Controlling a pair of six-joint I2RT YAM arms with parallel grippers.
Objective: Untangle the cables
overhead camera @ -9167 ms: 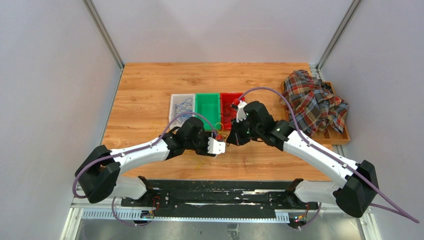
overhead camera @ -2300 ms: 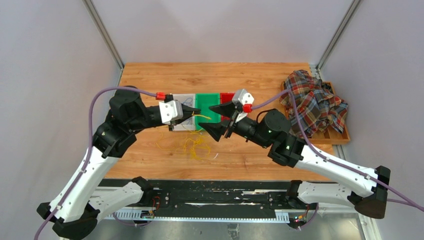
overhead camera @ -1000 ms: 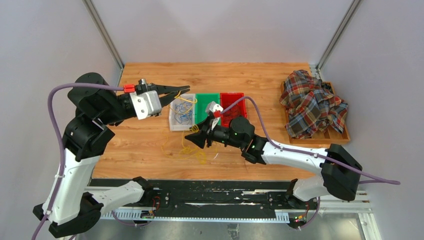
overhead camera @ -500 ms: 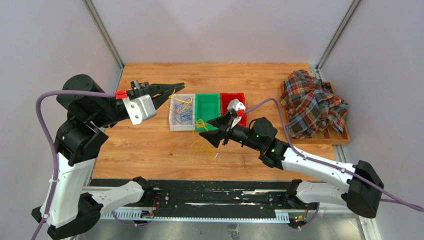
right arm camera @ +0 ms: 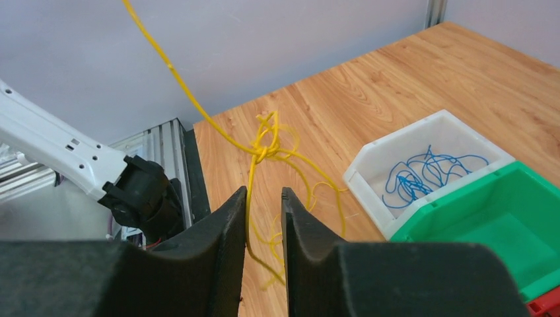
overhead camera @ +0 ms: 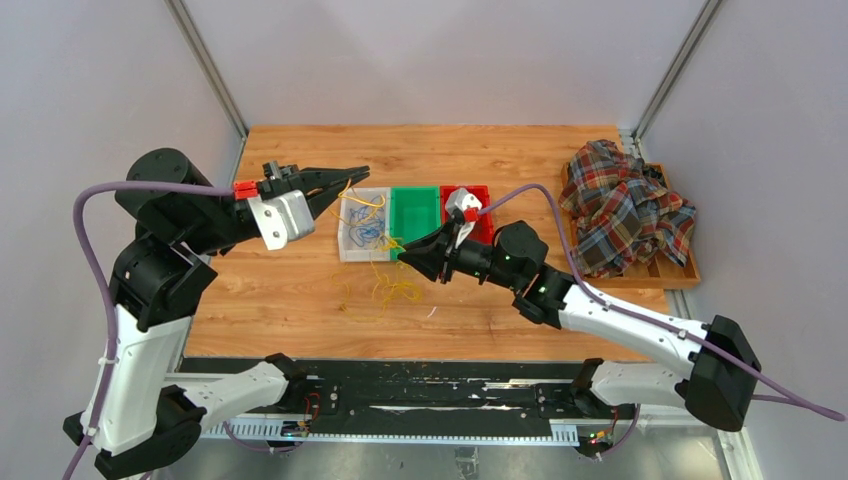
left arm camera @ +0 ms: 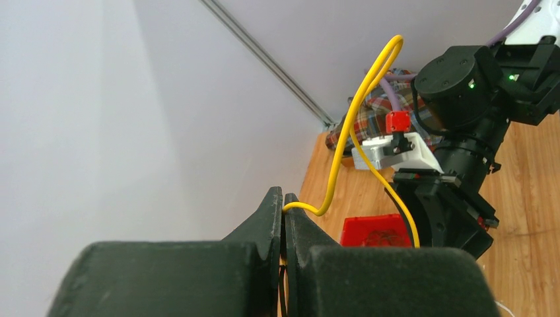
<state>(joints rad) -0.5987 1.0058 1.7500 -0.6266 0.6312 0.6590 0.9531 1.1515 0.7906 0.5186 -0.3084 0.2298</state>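
My left gripper [overhead camera: 347, 180] is raised over the white bin [overhead camera: 345, 243] and is shut on a yellow cable [left arm camera: 364, 92] at its fingertips [left arm camera: 282, 195]. The cable runs down to a knot [right arm camera: 264, 149] and a loose yellow tangle on the table [overhead camera: 392, 292]. My right gripper [overhead camera: 405, 256] is raised in front of the bins. Its jaws [right arm camera: 263, 193] stand a little apart, with a yellow strand hanging between them, close to the left finger. Blue cables [right arm camera: 422, 176] lie in the white bin. Dark cables do not show clearly.
A green bin [overhead camera: 414, 192] and a red bin [overhead camera: 482, 191] stand right of the white bin; the red one also shows in the left wrist view [left arm camera: 373, 231]. A plaid cloth [overhead camera: 625, 205] lies on a wooden tray [overhead camera: 682, 272] at the right edge.
My right gripper has narrowed its wide-open jaws around the hanging yellow strand and shifted slightly toward the bins. My left gripper holds the cable in the same raised place.
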